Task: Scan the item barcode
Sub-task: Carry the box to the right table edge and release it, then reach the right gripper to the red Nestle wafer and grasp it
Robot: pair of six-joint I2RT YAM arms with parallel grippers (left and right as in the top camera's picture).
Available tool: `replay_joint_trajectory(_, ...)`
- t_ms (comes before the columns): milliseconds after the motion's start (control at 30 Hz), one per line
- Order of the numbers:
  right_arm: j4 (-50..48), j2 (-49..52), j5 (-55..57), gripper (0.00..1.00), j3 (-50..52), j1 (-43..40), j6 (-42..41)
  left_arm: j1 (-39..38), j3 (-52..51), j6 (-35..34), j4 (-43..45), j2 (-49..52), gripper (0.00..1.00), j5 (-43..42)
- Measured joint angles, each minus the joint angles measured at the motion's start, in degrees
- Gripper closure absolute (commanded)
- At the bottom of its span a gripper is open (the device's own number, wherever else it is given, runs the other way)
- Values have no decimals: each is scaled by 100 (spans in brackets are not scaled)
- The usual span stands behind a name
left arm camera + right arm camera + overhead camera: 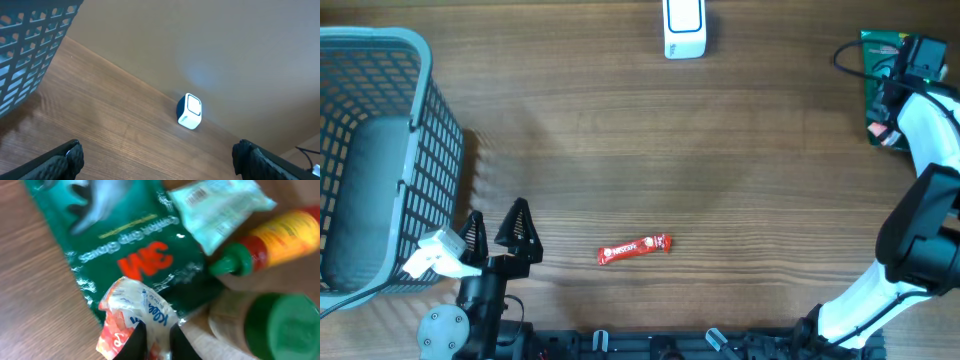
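Observation:
A white barcode scanner (683,28) stands at the table's far edge; the left wrist view shows the scanner (189,111) too. A red Nescafé stick (635,248) lies flat near the front middle. My left gripper (496,218) rests open at the front left, nothing between its fingers (67,157). At the far right, my right gripper (157,337) pinches a red-and-white Kleenex tissue pack (127,315), which lies on a green 3M packet (125,235). From overhead the right gripper (890,120) sits over that pile.
A grey-blue plastic basket (370,38) fills the left side. Beside the tissue pack lie a red sauce bottle with a green cap (280,230), a pale green packet with a barcode (220,205) and a green-lidded container (290,325). A black cable (845,55) runs at the far right.

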State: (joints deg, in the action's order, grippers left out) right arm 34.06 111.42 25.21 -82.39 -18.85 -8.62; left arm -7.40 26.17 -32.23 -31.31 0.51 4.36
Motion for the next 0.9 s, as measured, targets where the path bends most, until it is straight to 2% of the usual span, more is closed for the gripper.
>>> replay_joint_trajectory(100,568,-111,22,0,-352,-11,-323,0,0,0,0,0,0,0)
replay_joint_trajectory(200,1108,-616,-531,0,-918,37,-566,0,0,0,0,0,0,0)
replay_joint_trajectory(367,1683,-2553,-2262,0,-1550,634,-1532,0,0,0,0,0,0,0)
replay_joint_trajectory(467,2487,-3368,-3532,0,-1681,1113,-2151,0,0,0,2,0,0,0)
replay_joint_trajectory(533,2990,-3547,-4485,4,-1663,1539,-1727,0,0,0,0,0,0,0)
replay_joint_trajectory(600,3606,-3484,-4929,4,-1532,2092,-643,0,0,0,-2,0,0,-2)
replay_joint_trajectory(667,3967,-3388,-5252,0,-1134,2747,643,0,0,0,-4,0,0,0)
replay_joint_trajectory(767,3421,-3209,-5549,0,-120,3641,1556,0,0,0,-2,0,0,0)
replay_joint_trajectory(900,1967,-2708,-5740,0,1266,4835,1779,0,0,0,2,0,0,0)
